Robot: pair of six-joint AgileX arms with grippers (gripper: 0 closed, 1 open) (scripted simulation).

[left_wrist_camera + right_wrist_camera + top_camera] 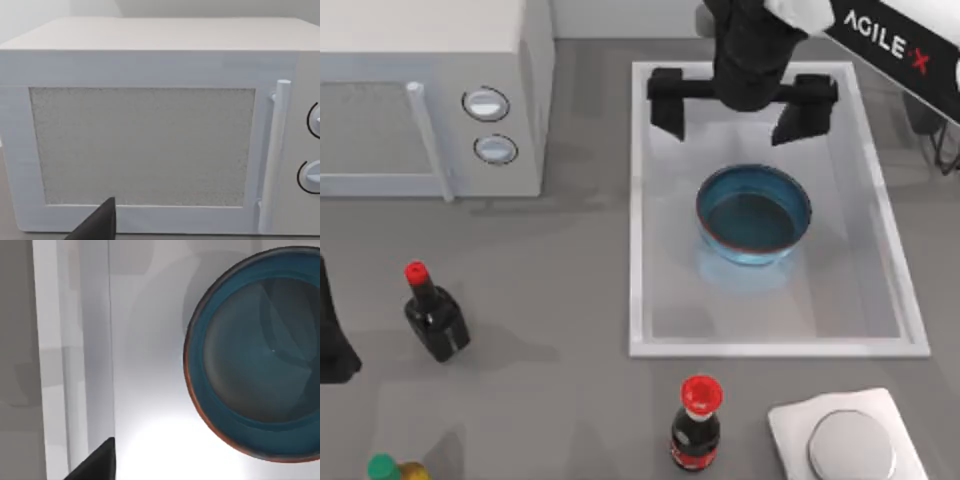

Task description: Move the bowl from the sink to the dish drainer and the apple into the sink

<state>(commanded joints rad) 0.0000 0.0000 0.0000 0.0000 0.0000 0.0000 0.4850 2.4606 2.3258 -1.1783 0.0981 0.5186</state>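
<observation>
**Bowl waits in the sink with the right gripper spread above it**

Sink first: the large white rectangular basin with a raised white rim [638, 200] takes up the right half of the grey tabletop [550, 290], and the boxy white microwave with a long handle and two round knobs [430, 100] stands at the far left.

Inside the basin, near its middle, the round deep blue bowl with a reddish-brown rim and dark teal inside [754, 215] sits upright and untouched. The right wrist view shows the same bowl [255, 365] on the pale basin floor, apart from the side wall.

Over the basin's far end hangs my right gripper [742, 112], its two black fingers spread wide with nothing between them, not yet over the bowl.

My left arm [332, 335] is parked at the table's left edge, its camera facing the microwave door [140, 145]. I cannot tell how its fingers stand.

Smaller things lie along the near side: a white square pad with a grey disc [850, 440], a red-capped cola bottle [696, 425], a dark red-capped bottle [433, 312] and a green-capped bottle [388, 468].

By my judgement the first step is in hand, the approach to the bowl. Next, the right gripper should come toward the bowl, descend with one finger inside and one outside the rim, and close.
</observation>
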